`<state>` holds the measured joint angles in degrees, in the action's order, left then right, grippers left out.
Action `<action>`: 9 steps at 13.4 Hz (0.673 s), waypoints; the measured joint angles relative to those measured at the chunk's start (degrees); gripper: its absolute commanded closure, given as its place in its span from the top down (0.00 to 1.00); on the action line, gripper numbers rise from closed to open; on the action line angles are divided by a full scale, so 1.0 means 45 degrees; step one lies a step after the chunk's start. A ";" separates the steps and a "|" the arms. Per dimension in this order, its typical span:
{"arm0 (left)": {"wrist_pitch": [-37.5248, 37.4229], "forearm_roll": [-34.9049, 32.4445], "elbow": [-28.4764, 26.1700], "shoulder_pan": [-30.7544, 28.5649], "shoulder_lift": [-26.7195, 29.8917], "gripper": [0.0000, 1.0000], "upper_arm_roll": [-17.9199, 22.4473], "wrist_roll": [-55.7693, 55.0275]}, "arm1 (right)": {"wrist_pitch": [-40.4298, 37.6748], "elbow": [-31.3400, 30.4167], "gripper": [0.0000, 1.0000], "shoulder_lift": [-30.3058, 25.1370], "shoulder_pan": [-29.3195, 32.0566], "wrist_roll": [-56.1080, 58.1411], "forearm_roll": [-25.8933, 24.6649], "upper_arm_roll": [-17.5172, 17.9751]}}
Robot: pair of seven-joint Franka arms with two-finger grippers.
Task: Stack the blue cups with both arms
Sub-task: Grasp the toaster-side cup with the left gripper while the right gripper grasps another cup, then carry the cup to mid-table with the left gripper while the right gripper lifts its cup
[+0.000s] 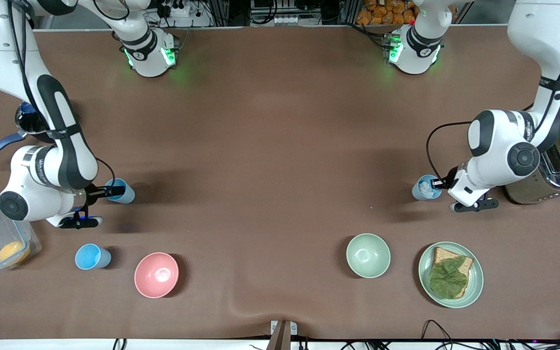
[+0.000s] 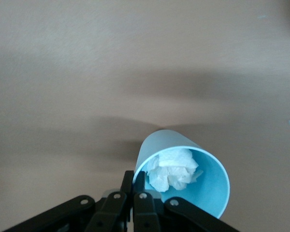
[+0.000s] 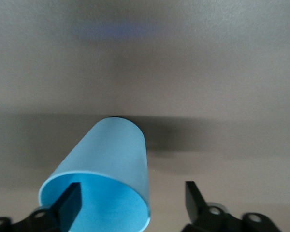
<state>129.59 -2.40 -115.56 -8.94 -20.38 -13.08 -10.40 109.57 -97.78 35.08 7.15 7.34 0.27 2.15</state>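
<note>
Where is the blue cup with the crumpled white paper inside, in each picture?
Front view: the cup with paper stands toward the left arm's end of the table, farther from the camera than the green bowl.
Left wrist view: low in the picture, paper showing inside.
Right wrist view: not in it; the empty blue cup there is a different one.
Shared landmark: the left end effector, pinching the cup's rim.
</note>
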 measured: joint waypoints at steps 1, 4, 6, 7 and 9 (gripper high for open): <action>-0.0109 0.0002 0.0055 0.0006 0.0238 0.00 -0.0245 -0.0012 | 0.0004 -0.0038 0.11 0.0038 0.0001 0.0147 0.0000 0.0001; -0.1209 0.0037 0.0704 0.0019 0.0829 0.00 -0.0896 -0.0151 | 0.0078 -0.0080 0.00 0.0051 0.0026 0.1504 0.0090 0.0000; -0.2458 0.0119 0.1744 0.0034 0.0935 0.00 -0.1446 -0.0628 | 0.0228 -0.0078 0.00 0.0051 0.0100 0.2546 0.0426 -0.0012; -0.2996 0.0133 0.2305 0.0064 0.0936 0.00 -0.1831 -0.1096 | 0.0301 -0.0075 0.00 0.0051 0.0127 0.2754 0.0473 -0.0016; -0.3467 0.0144 0.2879 0.0264 0.0934 0.00 -0.2657 -0.2346 | 0.0348 -0.0050 0.00 0.0037 0.0133 0.2854 0.0503 -0.0008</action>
<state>113.99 -1.76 -102.60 -7.75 -16.18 -25.04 -20.96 111.14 -98.01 35.25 7.75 20.18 2.54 2.11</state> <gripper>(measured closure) 0.974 0.960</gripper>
